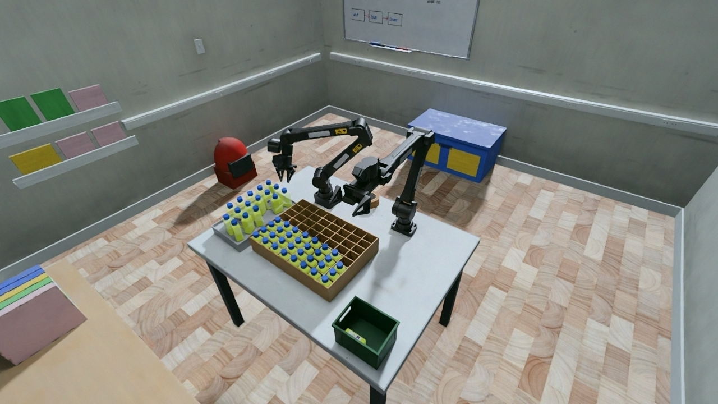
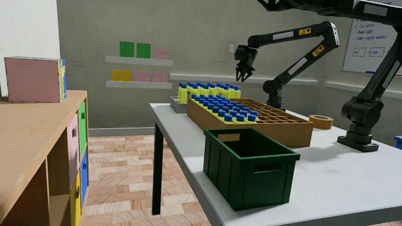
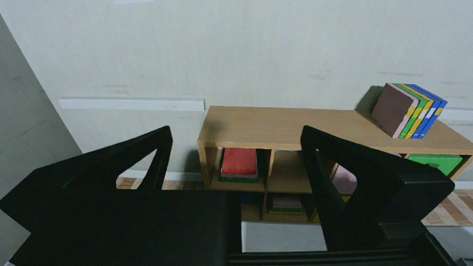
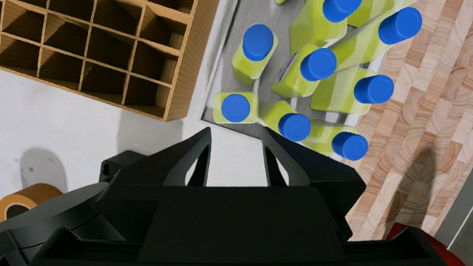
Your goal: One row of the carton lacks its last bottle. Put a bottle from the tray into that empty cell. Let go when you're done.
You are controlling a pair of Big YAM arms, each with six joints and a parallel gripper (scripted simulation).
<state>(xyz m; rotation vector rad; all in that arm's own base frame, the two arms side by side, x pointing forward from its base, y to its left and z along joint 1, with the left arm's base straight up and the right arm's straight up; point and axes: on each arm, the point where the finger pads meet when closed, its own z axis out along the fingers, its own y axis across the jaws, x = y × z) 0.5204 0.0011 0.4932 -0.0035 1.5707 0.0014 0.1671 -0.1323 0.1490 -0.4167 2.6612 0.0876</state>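
Bottles point(image 1: 247, 224) point(image 2: 182, 94) point(image 4: 236, 108) below the right hand point(image 1: 285, 178) point(image 2: 240, 79) point(image 4: 236, 133)

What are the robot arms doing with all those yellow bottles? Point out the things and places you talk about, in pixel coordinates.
The right gripper point(image 1: 285, 178) point(image 2: 241, 80) point(image 4: 236, 133) hangs, partly open and holding nothing, above one end of the tray point(image 1: 233, 244) point(image 2: 178, 108) point(image 4: 242, 129), where many bottles stand. The left gripper point(image 1: 347, 207) point(image 2: 267, 3) point(image 3: 236, 133) is wide open and holds nothing either. Many cells of the carton point(image 1: 291, 269) point(image 2: 281, 135) point(image 4: 185, 85) have bottles, and many are empty. No bottle is being carried. The right arm looks better placed to grab one.
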